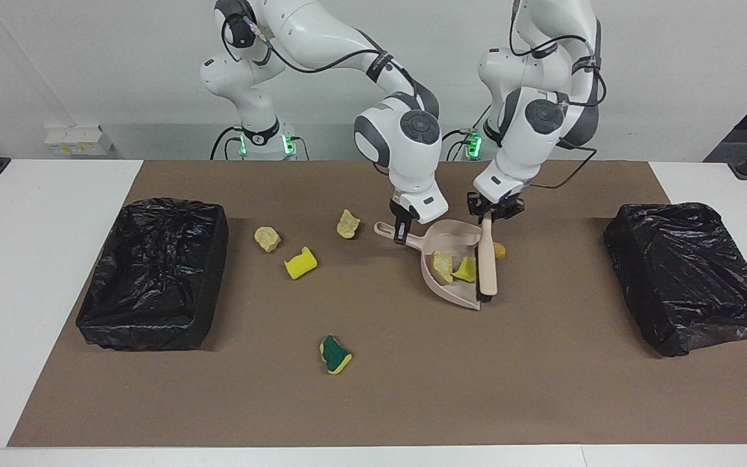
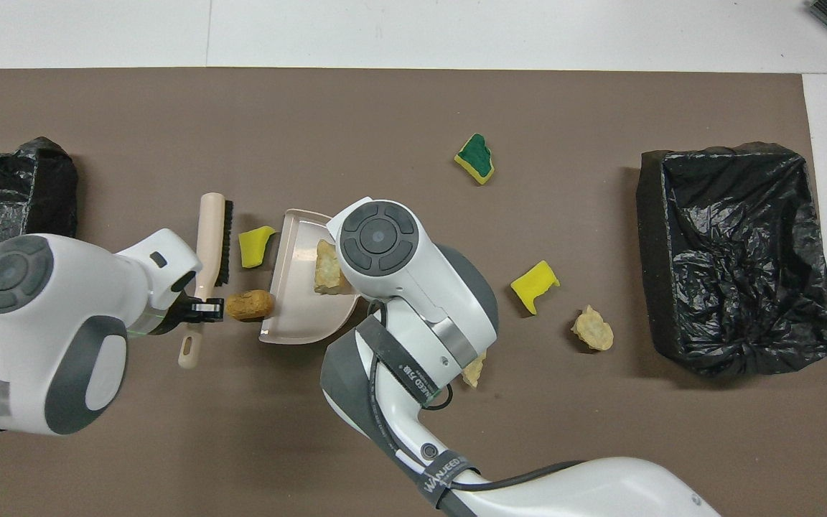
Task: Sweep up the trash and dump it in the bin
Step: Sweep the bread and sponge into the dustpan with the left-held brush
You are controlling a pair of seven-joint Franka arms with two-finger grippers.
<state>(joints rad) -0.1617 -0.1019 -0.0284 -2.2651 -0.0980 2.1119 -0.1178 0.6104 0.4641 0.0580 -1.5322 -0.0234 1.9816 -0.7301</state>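
Note:
My right gripper [image 1: 403,232] is shut on the handle of the beige dustpan [image 1: 454,256], which rests mid-table. My left gripper [image 1: 494,214] is shut on the handle of the beige brush [image 1: 488,263], held along the pan's open edge. Of the trash, a tan lump [image 1: 441,266] lies in the pan and a yellow bit [image 1: 465,269] sits at its mouth. An orange-brown lump [image 2: 248,304] lies just outside the pan. Toward the right arm's end lie a yellow sponge [image 1: 300,263], two tan lumps [image 1: 267,238] [image 1: 347,223] and a green-and-yellow sponge [image 1: 335,355].
Two bins lined with black bags stand on the brown mat, one [image 1: 153,279] at the right arm's end and one [image 1: 691,272] at the left arm's end. In the overhead view my right arm covers the pan's handle and part of one tan lump [image 2: 472,370].

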